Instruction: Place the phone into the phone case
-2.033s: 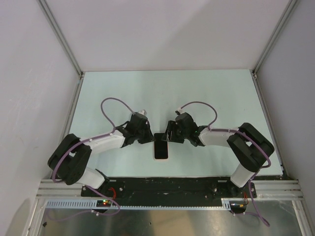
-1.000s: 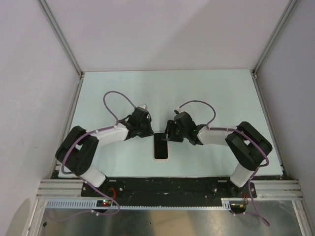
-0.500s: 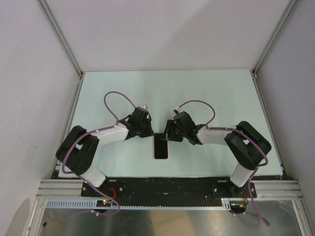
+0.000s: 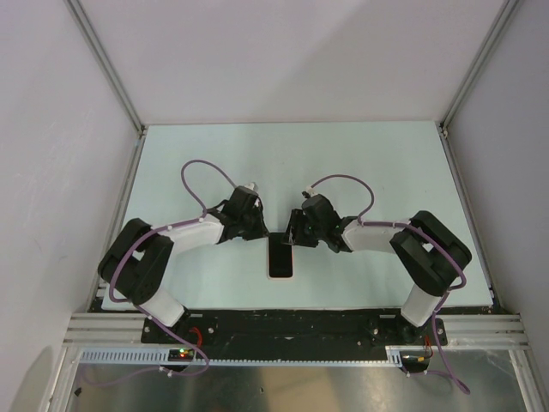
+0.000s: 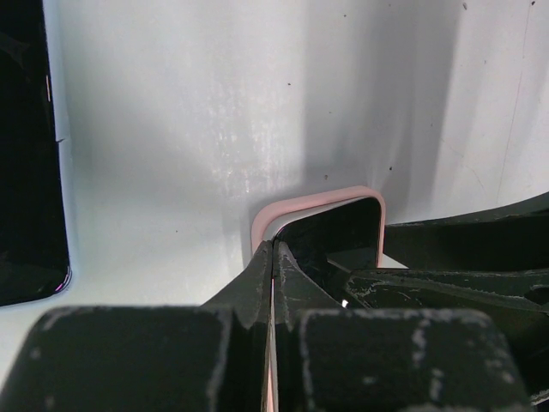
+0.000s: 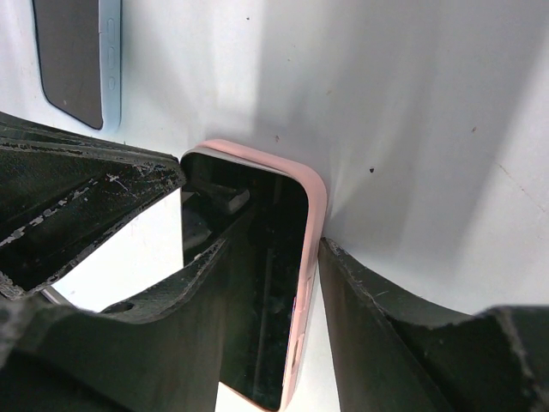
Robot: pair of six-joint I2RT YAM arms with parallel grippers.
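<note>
Asker: At the tips of your left hand (image 5: 273,251), what is there?

Me: My two fingers (image 5: 249,283) are pressed together with nothing between them. Their joined tips sit at the pink rim of the phone case (image 5: 319,196), close to one rounded corner. Whether they bear down on it or merely touch it, I cannot tell.

Asker: And your right hand (image 6: 273,249)?

Me: Spread apart. One finger lies over the glossy black screen of the phone (image 6: 257,202); the other stands just outside the rim, beside the case's long side. That edge sits in the gap, and neither finger is clamped on it.

Asker: So where is the phone?

Me: Inside the phone case, screen up. Its black face fills the shell, and the salmon rim shows around the corner and down one side. Seen from above, it lies flat on the bench (image 4: 343,163), nearer the bench's near edge than its far one, and both my hands meet at its far end.

Asker: Anything beyond that?

Me: A dark slab (image 6: 73,60) lies flat on the bench, apart from the case. From my right wrist its long edge looks pale blue; its face is dull and dark.
</note>
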